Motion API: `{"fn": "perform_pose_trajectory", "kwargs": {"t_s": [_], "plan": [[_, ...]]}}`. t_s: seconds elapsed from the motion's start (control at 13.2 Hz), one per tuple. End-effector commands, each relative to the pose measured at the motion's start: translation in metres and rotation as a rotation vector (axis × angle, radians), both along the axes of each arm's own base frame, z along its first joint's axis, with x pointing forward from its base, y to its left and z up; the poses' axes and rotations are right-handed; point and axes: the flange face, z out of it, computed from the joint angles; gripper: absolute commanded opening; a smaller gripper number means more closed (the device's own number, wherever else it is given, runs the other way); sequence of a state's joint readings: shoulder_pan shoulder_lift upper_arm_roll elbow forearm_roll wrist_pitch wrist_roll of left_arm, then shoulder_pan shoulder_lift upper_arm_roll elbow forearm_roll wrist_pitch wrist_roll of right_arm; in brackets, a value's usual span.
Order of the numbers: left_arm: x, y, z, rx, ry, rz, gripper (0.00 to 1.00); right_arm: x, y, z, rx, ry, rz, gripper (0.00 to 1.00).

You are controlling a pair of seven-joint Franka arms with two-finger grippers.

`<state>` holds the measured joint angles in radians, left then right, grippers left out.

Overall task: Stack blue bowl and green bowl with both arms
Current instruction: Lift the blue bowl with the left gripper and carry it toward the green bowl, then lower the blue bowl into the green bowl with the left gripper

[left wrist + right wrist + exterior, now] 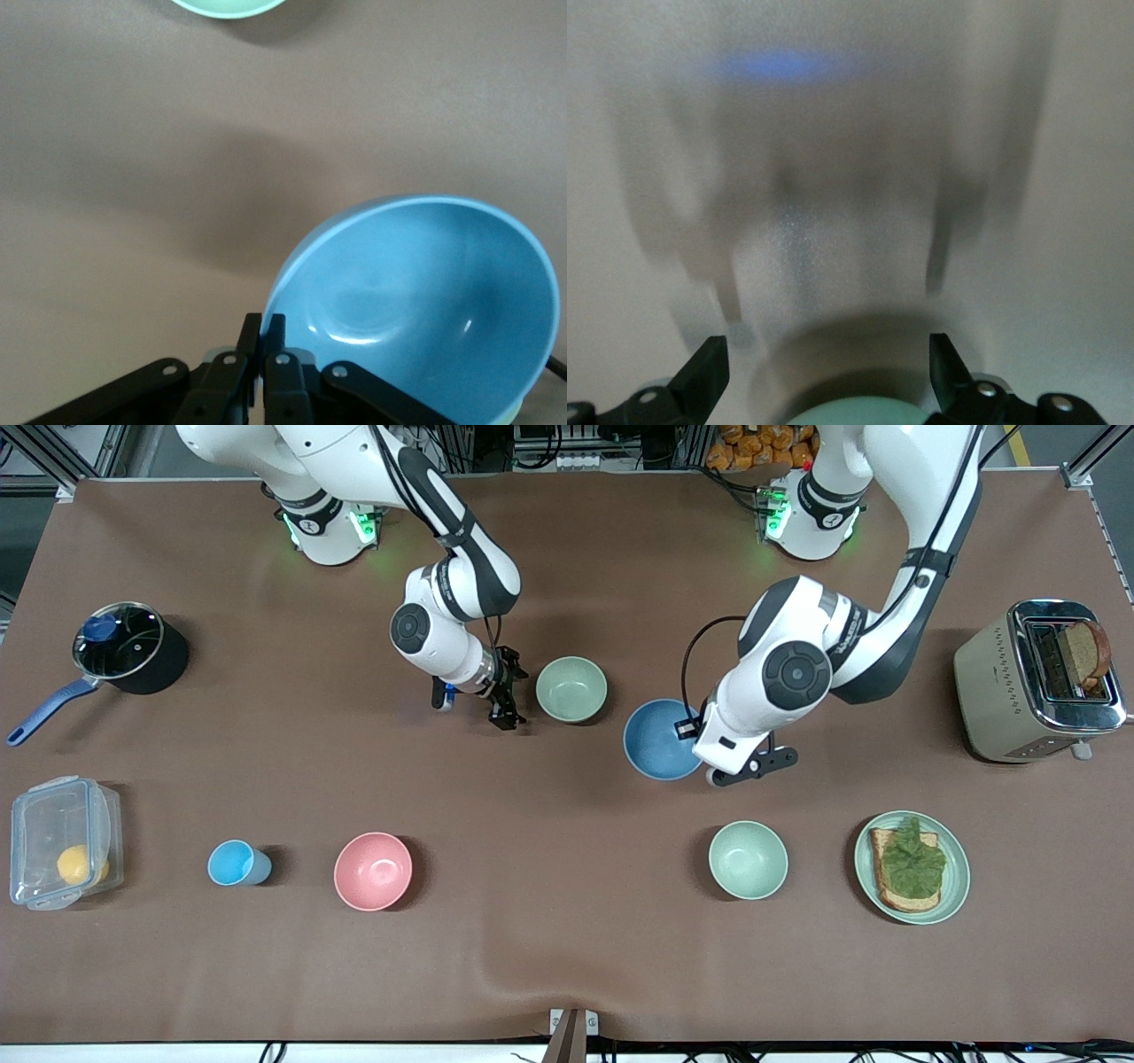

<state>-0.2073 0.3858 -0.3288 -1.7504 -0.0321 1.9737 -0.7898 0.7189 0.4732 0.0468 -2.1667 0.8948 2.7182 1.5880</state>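
Note:
The blue bowl is in the middle of the table; in the left wrist view it hangs tilted well above the cloth. My left gripper is shut on its rim at the side toward the left arm's end. The green bowl, pale sage, stands upright beside it toward the right arm's end. My right gripper is open and empty, low beside the green bowl on the side toward the right arm's end. The bowl's rim shows between the fingers.
A mint bowl, a plate with toast, a pink bowl, a light-blue cup and a plastic box stand nearer the camera. A pot and a toaster stand at the table's ends. A pale green bowl's rim shows in the left wrist view.

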Motion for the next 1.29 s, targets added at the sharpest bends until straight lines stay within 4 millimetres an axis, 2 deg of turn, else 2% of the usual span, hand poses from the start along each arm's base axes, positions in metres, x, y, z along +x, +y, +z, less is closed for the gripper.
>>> {"fn": "perform_pose_trajectory", "kwargs": {"t_s": [0.0,0.15,0.46,0.68,0.83,0.99,1.21], "plan": [[-0.026,-0.013,0.0,-0.008,-0.02,0.05,0.0,-0.001,-0.001,-0.003,0.06,-0.016,-0.001,1.0],[-0.031,-0.023,0.003,-0.016,-0.033,0.069,0.0,-0.006,0.003,-0.004,0.089,-0.022,0.01,1.0],[-0.053,-0.064,-0.005,-0.032,-0.04,0.098,0.0,-0.008,0.004,-0.004,0.092,-0.022,0.016,1.0],[-0.067,-0.088,-0.009,-0.039,-0.044,0.109,0.0,-0.008,0.004,-0.005,0.092,-0.018,0.017,1.0],[-0.071,-0.098,-0.016,-0.053,-0.05,0.102,0.0,-0.009,0.005,-0.004,0.093,-0.019,0.022,1.0],[-0.085,-0.111,-0.029,-0.055,-0.047,0.107,0.0,-0.008,0.004,-0.004,0.093,-0.017,0.02,1.0],[-0.103,-0.119,-0.048,-0.069,-0.066,0.099,0.0,-0.009,0.003,-0.005,0.093,-0.019,0.03,1.0]]}}
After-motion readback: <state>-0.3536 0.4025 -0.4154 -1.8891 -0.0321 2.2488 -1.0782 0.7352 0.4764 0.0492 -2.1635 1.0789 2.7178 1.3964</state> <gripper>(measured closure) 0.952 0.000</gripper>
